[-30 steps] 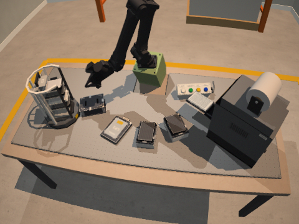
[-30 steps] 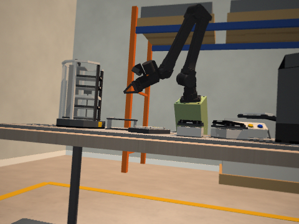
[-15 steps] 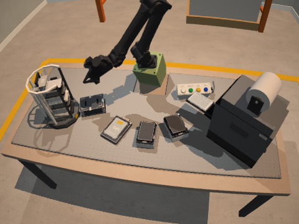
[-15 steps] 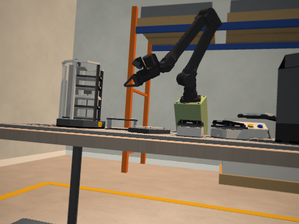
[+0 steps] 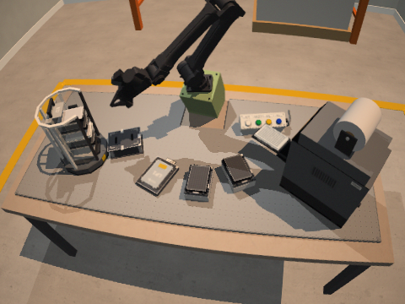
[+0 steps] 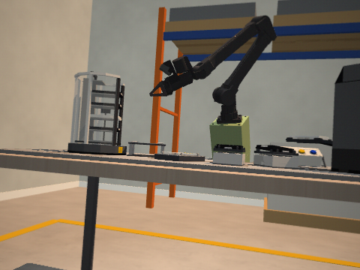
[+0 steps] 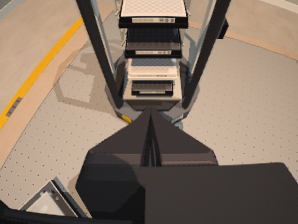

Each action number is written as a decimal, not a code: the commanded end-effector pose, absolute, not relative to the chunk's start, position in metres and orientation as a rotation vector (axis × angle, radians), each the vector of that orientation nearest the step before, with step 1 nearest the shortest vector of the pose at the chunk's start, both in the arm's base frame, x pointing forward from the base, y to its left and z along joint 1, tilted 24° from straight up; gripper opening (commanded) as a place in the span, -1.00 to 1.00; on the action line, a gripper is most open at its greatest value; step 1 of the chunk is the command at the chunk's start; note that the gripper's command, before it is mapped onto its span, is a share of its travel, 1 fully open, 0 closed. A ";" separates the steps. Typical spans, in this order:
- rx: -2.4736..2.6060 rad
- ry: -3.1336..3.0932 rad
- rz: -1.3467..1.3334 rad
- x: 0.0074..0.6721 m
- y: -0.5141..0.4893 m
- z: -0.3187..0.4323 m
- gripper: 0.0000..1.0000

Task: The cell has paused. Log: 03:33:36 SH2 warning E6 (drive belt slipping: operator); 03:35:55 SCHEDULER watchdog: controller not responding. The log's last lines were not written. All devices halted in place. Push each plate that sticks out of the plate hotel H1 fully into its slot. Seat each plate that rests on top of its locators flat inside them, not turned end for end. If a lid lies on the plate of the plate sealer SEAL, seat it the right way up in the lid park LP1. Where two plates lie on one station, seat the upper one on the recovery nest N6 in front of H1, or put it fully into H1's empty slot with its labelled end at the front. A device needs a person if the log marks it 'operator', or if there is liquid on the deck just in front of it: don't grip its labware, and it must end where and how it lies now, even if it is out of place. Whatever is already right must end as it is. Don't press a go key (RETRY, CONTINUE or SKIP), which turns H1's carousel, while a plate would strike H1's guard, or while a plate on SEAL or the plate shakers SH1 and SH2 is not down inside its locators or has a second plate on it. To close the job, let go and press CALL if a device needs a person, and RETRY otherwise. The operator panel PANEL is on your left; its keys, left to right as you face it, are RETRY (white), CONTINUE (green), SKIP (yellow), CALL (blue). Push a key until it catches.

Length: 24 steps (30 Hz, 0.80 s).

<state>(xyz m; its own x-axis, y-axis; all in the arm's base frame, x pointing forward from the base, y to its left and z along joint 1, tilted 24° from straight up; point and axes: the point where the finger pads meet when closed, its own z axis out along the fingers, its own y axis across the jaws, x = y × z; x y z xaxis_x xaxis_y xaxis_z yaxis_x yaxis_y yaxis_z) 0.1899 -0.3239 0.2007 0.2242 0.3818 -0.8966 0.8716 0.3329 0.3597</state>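
Observation:
The plate hotel H1 (image 5: 69, 131) stands at the table's left end. My gripper (image 5: 116, 101) is shut and empty, in the air in front of H1 and above the nest N6 (image 5: 125, 141), which is empty. Its closed fingertips (image 7: 149, 119) point at H1's lower slots. It also shows in the side view (image 6: 154, 93).
The lid park LP1 (image 5: 157, 175) holds a grey piece with a yellow label. Dark plates sit on shakers SH1 (image 5: 198, 181) and SH2 (image 5: 238, 170); the SH2 one looks skewed. PANEL (image 5: 263, 121), a white plate (image 5: 272, 137) on SEAL's stage and SEAL (image 5: 333, 160) are at the right.

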 end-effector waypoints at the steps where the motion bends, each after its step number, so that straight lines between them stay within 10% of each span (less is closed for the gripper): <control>1: 1.238 1.352 -0.521 0.190 -0.333 0.231 -1.00; 24: 1.196 1.549 -0.454 0.188 -0.315 0.270 -1.00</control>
<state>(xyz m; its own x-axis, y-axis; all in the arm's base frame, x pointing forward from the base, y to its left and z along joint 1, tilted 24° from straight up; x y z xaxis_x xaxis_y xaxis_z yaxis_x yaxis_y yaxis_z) 0.1798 -0.3098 0.2425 0.1459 0.4497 -0.8812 0.8597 0.3832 0.3379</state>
